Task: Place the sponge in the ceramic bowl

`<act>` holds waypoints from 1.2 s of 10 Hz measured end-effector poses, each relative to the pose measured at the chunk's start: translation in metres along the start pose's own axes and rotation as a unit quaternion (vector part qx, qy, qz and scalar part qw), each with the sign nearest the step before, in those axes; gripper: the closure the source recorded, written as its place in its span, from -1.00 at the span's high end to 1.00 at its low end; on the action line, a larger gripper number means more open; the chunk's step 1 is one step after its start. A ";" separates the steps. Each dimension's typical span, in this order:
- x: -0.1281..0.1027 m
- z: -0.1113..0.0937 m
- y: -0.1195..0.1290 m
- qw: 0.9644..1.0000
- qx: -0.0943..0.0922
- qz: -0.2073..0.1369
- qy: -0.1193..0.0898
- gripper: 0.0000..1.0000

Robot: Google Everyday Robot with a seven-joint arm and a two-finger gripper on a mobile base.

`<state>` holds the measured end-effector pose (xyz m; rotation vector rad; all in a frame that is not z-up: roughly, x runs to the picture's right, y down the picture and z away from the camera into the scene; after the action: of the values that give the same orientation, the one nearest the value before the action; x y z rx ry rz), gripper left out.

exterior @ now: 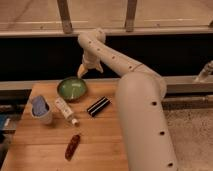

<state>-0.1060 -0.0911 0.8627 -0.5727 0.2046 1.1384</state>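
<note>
The gripper hangs spread and empty over the far rim of the bowl. The sponge sits in the cup; pinch it softly from above, so the cup does not tip.

My view is dim and warm, with an orange-brown cast over everything. Light seems to fall from above: the white arm is brightest along its top and shades off underneath. The green bowl carries a pale glint inside. The gripper, jaws apart, hangs just above the bowl's far rim, lit against the nearly black dark band behind. Shadows on the wooden table are faint.
</note>
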 end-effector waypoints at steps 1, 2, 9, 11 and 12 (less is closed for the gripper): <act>-0.004 -0.003 0.014 1.000 0.008 -0.022 0.000 0.60; -0.007 -0.005 0.029 0.999 0.016 -0.042 0.000 0.60; -0.019 -0.013 0.104 0.990 0.024 -0.140 0.005 0.60; -0.020 -0.013 0.103 0.990 0.025 -0.140 0.005 0.60; -0.019 -0.013 0.105 0.990 0.022 -0.140 0.005 0.60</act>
<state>-0.2064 -0.0823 0.8263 -0.5491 0.1526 0.8568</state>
